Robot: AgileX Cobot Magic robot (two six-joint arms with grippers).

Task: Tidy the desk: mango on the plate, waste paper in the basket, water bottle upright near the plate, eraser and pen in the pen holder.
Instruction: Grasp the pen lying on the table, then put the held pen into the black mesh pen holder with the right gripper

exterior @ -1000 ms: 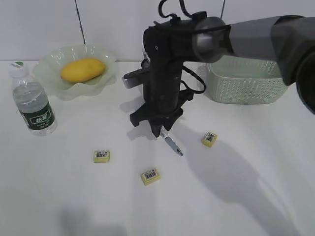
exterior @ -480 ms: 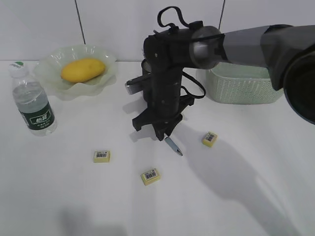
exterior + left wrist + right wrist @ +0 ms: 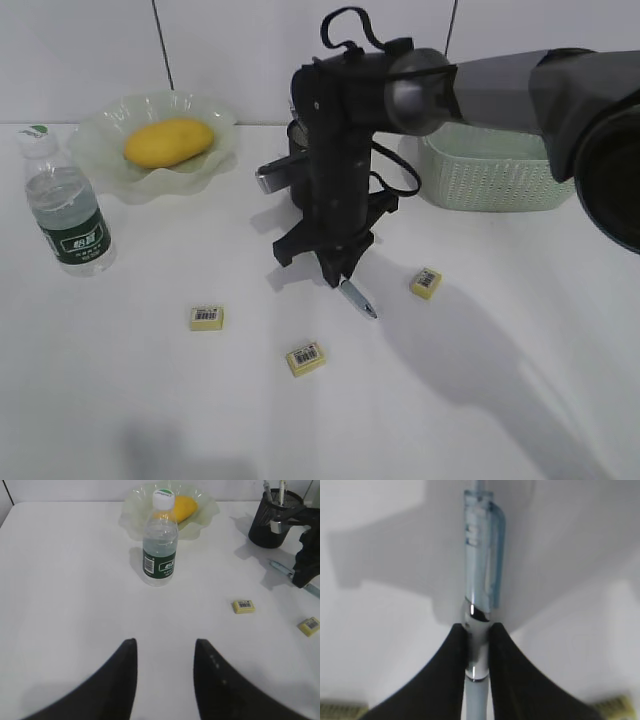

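My right gripper (image 3: 335,275) is shut on a pale-blue pen (image 3: 356,299), which shows close up in the right wrist view (image 3: 480,590), held just above the desk (image 3: 150,400). The black mesh pen holder (image 3: 270,517) stands behind the right arm. The mango (image 3: 168,142) lies on the green plate (image 3: 100,135). The water bottle (image 3: 68,210) stands upright in front of the plate. Three yellow erasers lie on the desk: one at the left (image 3: 206,317), one in the middle (image 3: 306,358), one at the right (image 3: 425,283). My left gripper (image 3: 165,647) is open and empty over the bare desk. No waste paper is in view.
The sage-green basket (image 3: 500,170) stands at the back right behind the right arm. A white wall with dark seams closes the back.
My right gripper has closed on the pen, so the pen hangs tilted from the jaws. The other things have not moved.
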